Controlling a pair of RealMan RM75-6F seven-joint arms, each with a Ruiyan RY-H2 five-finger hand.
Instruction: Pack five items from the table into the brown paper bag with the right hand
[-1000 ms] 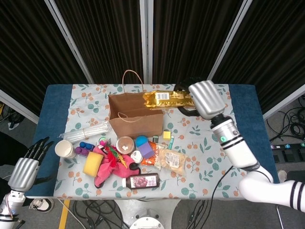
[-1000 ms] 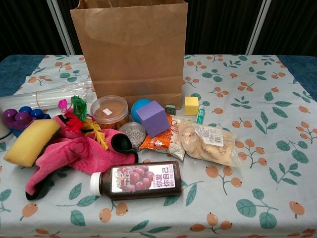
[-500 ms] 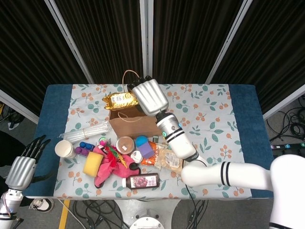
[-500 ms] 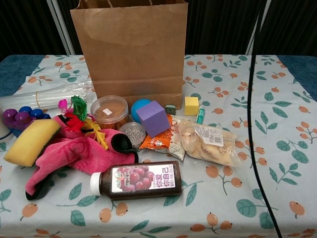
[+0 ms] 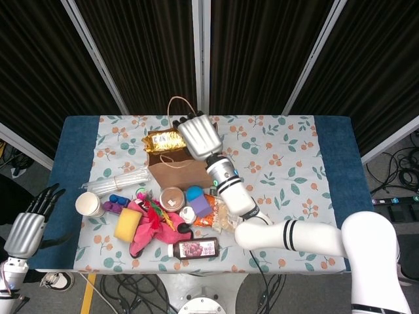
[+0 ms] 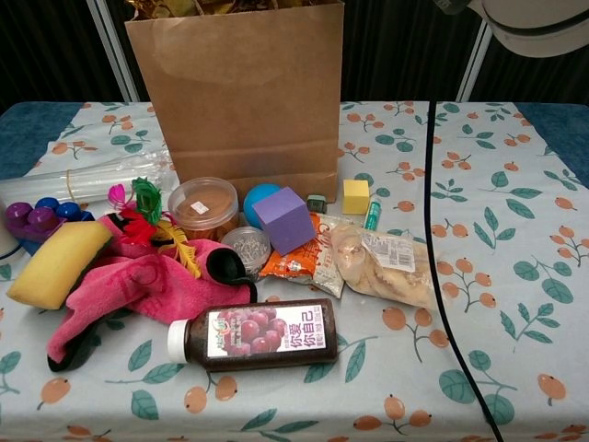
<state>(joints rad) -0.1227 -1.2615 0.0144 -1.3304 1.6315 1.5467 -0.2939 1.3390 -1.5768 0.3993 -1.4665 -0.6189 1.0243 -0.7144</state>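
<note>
The brown paper bag (image 5: 186, 171) stands upright at the back of the table; in the chest view the bag (image 6: 239, 92) fills the upper middle. My right hand (image 5: 198, 135) hovers over the bag's mouth and holds a gold foil packet (image 5: 163, 140) at its left side. The packet's top edge (image 6: 184, 7) shows just above the bag's rim. My left hand (image 5: 26, 229) hangs off the table's left front corner, fingers spread, holding nothing.
In front of the bag lie a juice bottle (image 6: 253, 333), a purple cube (image 6: 283, 219), a snack bag (image 6: 386, 265), a yellow sponge (image 6: 57, 261), a pink cloth (image 6: 147, 285) and a round tub (image 6: 202, 204). A paper cup (image 5: 88, 204) stands left. A black cable (image 6: 433, 230) hangs at right.
My right hand has carried the gold packet leftward from the bag's right side and lowered it to the bag's mouth. The left hand has stayed almost where it was.
</note>
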